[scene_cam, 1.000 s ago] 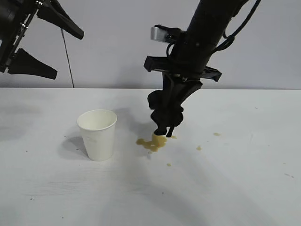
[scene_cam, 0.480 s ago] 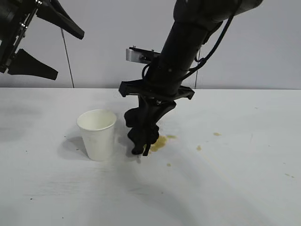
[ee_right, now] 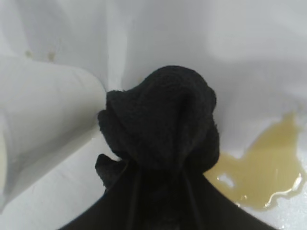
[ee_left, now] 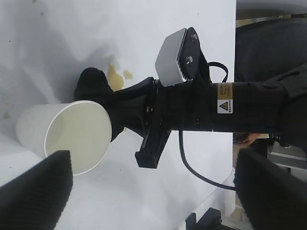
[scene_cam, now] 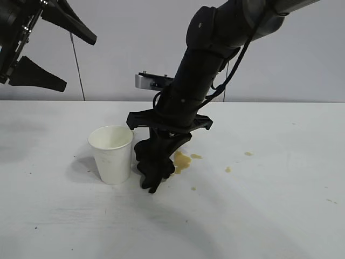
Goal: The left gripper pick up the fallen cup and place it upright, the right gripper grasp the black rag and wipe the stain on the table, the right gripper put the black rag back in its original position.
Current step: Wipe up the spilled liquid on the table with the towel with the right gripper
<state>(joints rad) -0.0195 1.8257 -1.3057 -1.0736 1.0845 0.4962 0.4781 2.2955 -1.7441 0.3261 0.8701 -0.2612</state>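
Rag (scene_cam: 155,162) bunched black in the right gripper (scene_cam: 152,183), whose fingers are buried in the cloth, pinched on it and pressed to the table (scene_cam: 259,216) between the upright cup (scene_cam: 111,154) and the stain (scene_cam: 181,161). The arm covers part of the splotch. Up at the left edge, the left gripper (scene_cam: 54,56) hangs wide apart, its arm cut off.

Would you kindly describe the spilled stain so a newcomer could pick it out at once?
On the wide white table, look near the middle, just right of the upright white paper cup. There the right gripper presses a black rag down; the yellow-brown stain lies right beside it. It is the only large coloured puddle; the other marks are tiny droplets.
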